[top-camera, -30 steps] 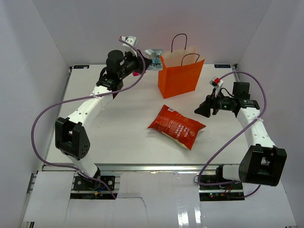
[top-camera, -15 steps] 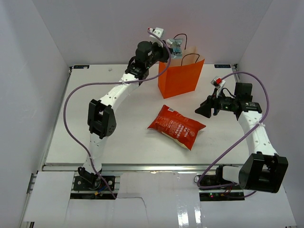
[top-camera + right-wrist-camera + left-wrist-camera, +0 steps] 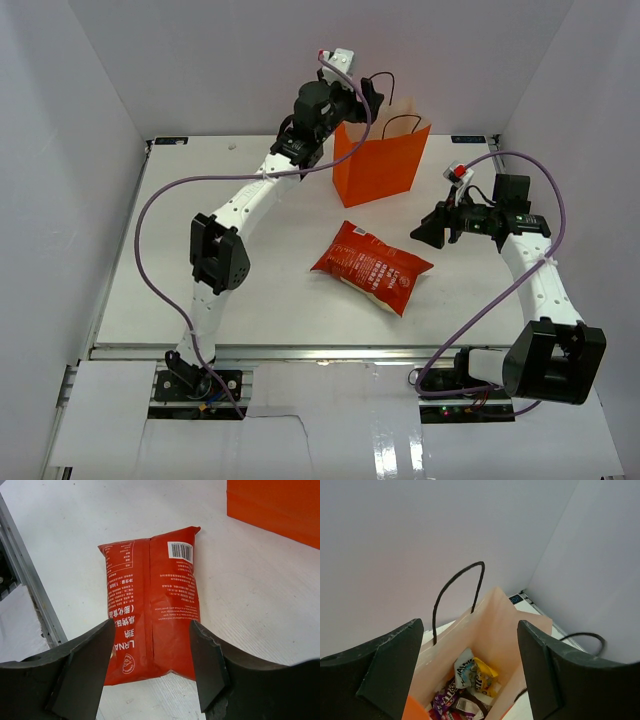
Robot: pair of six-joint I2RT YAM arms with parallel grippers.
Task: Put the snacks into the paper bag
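Left gripper point(image 3: 469, 630): spread wide, empty, paper bag point(image 3: 495, 612) mouth directly below.
Left wrist view only: candies point(image 3: 470, 675) inside.
Right gripper point(image 3: 152, 630): spread, empty, chip bag point(image 3: 150, 580) beneath.

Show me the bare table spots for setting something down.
Bare: the wide stretch between the left arm and the chip bag, and the near strip in front of the chip bag. Crowded: the gap between the paper bag, chip bag and right gripper.
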